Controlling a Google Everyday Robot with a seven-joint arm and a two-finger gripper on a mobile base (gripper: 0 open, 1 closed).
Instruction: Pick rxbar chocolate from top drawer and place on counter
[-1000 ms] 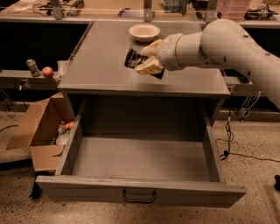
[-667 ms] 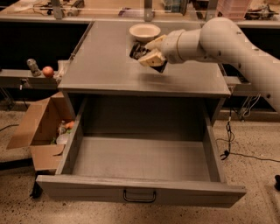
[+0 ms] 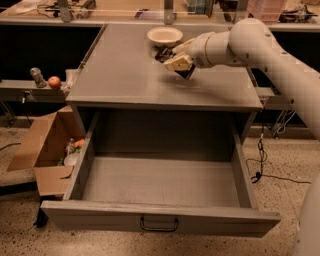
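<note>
The rxbar chocolate [image 3: 186, 73] is a dark bar held in my gripper [image 3: 174, 60], which is opening just above the back right part of the grey counter [image 3: 120, 75]. The bar is tilted and partly hidden by the pale fingers. A cream bowl [image 3: 165, 35] stands on the counter just behind the gripper. The top drawer [image 3: 160, 180] is pulled fully open below the counter and nothing shows inside it; its dark handle [image 3: 158, 223] is on the front panel.
A brown cardboard box [image 3: 42, 145] with items in it stands on the floor left of the drawer. A red apple [image 3: 54, 81] sits on a low shelf at left. A cluttered workbench [image 3: 125, 7] runs along the back. Cables [image 3: 262, 170] lie on the floor at right.
My gripper has carried the bar farther back over the counter, closer to the cream bowl. The drawer has stayed open.
</note>
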